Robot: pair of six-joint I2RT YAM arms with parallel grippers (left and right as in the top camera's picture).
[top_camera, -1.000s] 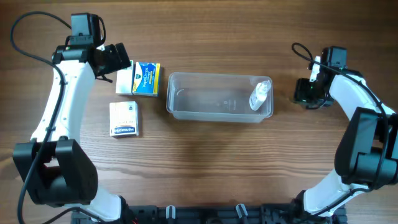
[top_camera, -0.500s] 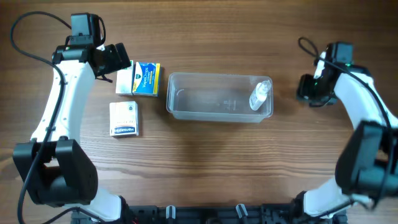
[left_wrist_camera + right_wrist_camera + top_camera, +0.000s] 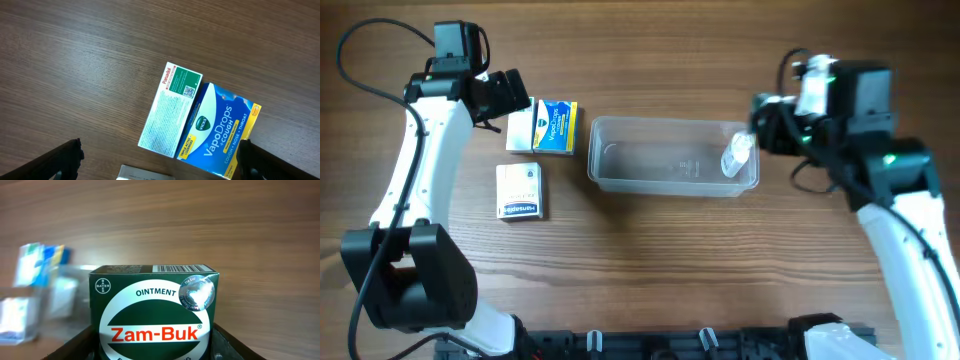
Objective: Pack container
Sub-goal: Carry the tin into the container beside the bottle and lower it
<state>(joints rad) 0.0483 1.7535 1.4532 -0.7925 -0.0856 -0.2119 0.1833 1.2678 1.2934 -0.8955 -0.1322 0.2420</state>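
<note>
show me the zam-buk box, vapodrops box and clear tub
green Zam-Buk box (image 3: 154, 312), right wrist view, front face
blue and yellow VapoDrops box (image 3: 217, 132), left wrist view, top face
clear plastic rectangular tub (image 3: 660, 186), overhead view, near wall

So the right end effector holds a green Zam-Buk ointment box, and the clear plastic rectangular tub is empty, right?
Not empty: the overhead view shows a small clear bottle inside the clear plastic rectangular tub, at its right end. The rest stands.

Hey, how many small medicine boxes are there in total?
4. Panadol box and Vicks box touching, left of the container; Hansaplast box just in front; Zam-Buk box in the right gripper.
</note>
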